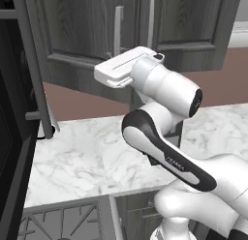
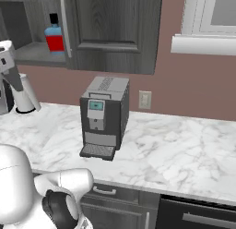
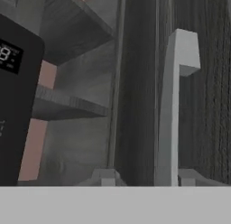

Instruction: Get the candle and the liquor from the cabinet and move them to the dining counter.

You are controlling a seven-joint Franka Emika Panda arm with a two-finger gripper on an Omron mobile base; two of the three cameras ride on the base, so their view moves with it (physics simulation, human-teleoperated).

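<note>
The gripper (image 3: pixel 143 179) is up against the cabinet (image 1: pixel 189 26), its two fingertips (image 3: pixel 104 177) on either side of the lower end of a door handle (image 3: pixel 173 105), which runs straight up between them; I cannot tell whether they press on the bar or stand just clear of it. In the right base view the one cabinet door in sight is shut, and the liquor (image 2: pixel 55 36) stands upright on the shelf to the left of it. Below, on the marble table (image 2: pixel 175 149), sit a coffee machine (image 2: pixel 103 116) and, well to its left, a white cylinder (image 2: pixel 27 96).
</note>
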